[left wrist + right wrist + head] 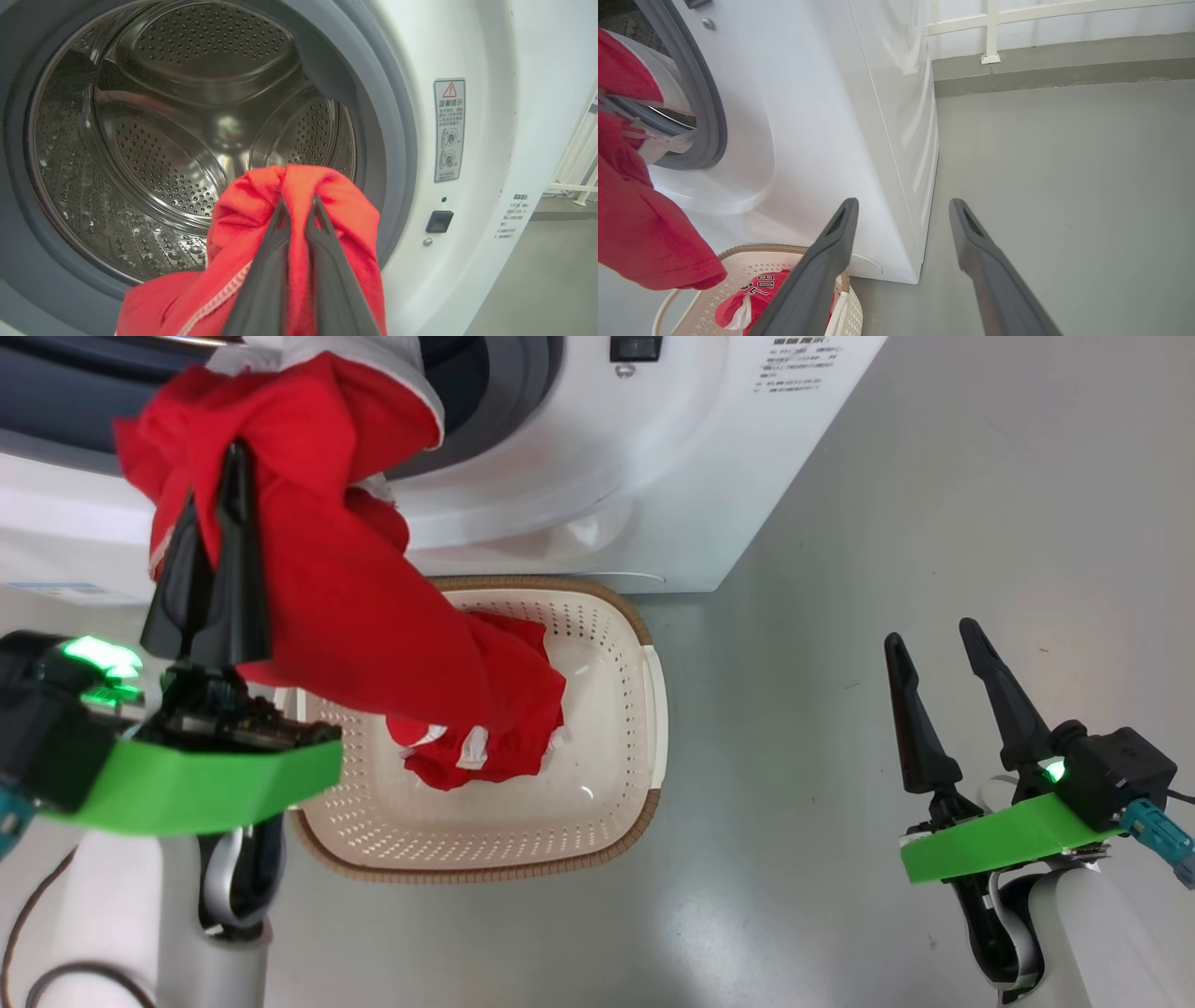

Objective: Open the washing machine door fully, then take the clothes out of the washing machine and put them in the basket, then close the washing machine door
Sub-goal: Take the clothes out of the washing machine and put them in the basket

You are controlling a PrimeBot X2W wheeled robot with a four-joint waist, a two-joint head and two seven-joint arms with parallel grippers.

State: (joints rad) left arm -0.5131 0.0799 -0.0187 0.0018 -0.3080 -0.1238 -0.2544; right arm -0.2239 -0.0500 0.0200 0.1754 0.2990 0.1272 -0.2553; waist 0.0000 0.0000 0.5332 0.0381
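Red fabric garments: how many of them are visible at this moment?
2. One red garment hangs from the shut left gripper before the opening of the white washing machine; the other garment, with white panels, lies in the cream perforated plastic basket. Folds may hide more.

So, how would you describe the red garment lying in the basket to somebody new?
A cream basket stands on the floor before the white washing machine. A crumpled red garment lies inside it. Unlike the other red garment, which the left gripper holds up, it lies loose and shows lettering.
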